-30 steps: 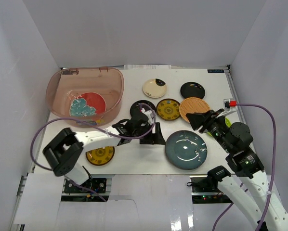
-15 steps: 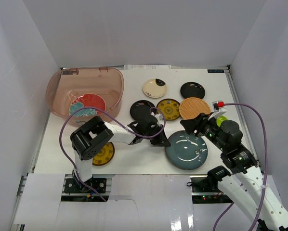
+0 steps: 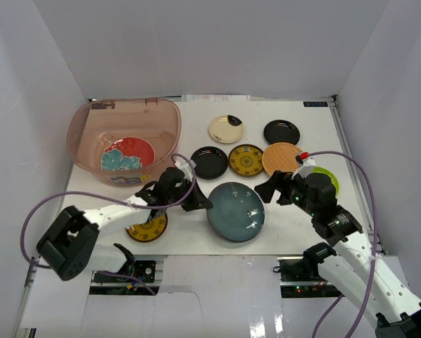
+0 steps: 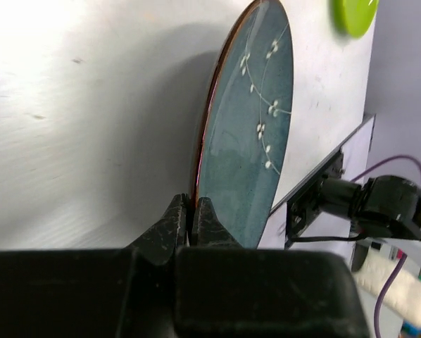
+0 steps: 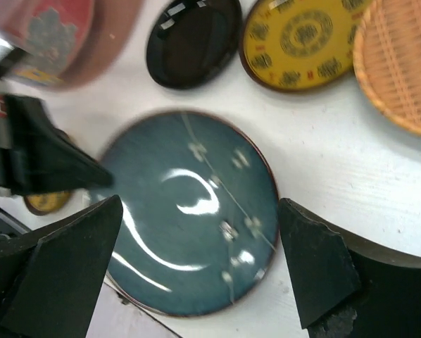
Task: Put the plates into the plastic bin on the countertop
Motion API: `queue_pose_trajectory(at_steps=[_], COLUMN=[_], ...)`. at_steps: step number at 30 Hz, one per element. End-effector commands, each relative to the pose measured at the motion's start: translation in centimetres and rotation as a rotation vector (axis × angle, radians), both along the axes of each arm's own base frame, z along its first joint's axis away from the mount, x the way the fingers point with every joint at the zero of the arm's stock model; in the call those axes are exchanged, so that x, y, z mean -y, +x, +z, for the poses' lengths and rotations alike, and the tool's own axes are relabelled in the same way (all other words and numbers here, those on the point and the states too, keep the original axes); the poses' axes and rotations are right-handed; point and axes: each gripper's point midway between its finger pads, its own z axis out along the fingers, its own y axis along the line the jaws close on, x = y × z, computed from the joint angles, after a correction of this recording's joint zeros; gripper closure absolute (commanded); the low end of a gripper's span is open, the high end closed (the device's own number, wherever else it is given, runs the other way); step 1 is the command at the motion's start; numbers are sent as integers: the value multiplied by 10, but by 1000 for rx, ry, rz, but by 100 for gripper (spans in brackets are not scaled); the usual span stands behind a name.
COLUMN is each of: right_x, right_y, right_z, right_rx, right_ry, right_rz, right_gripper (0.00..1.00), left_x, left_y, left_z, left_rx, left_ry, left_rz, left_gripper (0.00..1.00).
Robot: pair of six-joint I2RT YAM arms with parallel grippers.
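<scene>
The main risk, as we judge it, is the narrow hold. The left gripper is clamped on only the rim of the large grey-blue plate, with nearly all of the plate's weight hanging beyond the fingertips. A quick swing or a wrist roll could make the plate pivot in that pinch or slip out, and it would then drop onto the surface close to the near edge.

The way to the plastic bin leads left past a black plate and a yellow patterned plate. If carried low, the wide disc could clip them or catch the bin's wall. A hard release could also knock the red-and-teal plate already lying in the bin.

From above, the grey-blue plate extends to the right of the left gripper, which holds its left edge. The right gripper sits just beyond the plate's right edge. Its jaws are spread wide and hold nothing, and its own camera looks down on the plate between its fingers.
</scene>
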Motion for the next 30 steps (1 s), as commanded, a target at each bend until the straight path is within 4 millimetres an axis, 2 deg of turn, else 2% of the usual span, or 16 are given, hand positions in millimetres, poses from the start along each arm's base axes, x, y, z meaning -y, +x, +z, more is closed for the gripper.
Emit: queue_pose_trajectory(at_steps=[1,2,6,10,11,13,14,15,19,21,22,24,25,26,28,30], right_x=[4,2,-6,-23,-29,-40,-42,-48,-66,-74,-77,-83,-87,-90,-94,-100], right_y=[-2,-3,-14,-27,-26,-31,-30,-27,-28,-27,-27,-23,-18,-18,-15,-12], right_z=[-35,-44,-72,-80,-74,-65,-61,-47,-17,-4,5,16,29,38,55,76], right_rx=[-54,-87,-159,-205,-186,-193,-187,-138,-92,-97,-96,-78,-57,-42,-10,27], right_ry=[-65,-60,-45,16,49,122,146,193,353,416,440,458,465,472,484,496], right_rz=[5,8,55,158,183,223,228,249,311,345,357,386,399,420,448,482], right_gripper=[4,4,5,1,6,28,41,61,71,92,92,92,92,92,92,92], left_x=[-1,-6,-15,-17,-17,-18,-19,-20,-25,-28,-29,-30,-30,-30,-32,-35], left_y=[7,8,8,8,10,10,10,14,15,11,10,8,8,7,7,9], left_z=[79,93,119,139,147,153,158,165,189,192,197,203,204,203,204,206], left_rx=[132,153,191,219,235,249,258,273,330,325,328,334,329,329,329,343], left_ry=[-192,-222,-292,-323,-329,-327,-329,-329,-333,-331,-335,-337,-335,-329,-316,-305], left_rz=[-8,9,22,3,2,-3,-2,10,20,14,11,4,-3,-8,-8,3], left_gripper=[100,100,100,100,100,100,100,100,100,100,98,81,70,53,45,44])
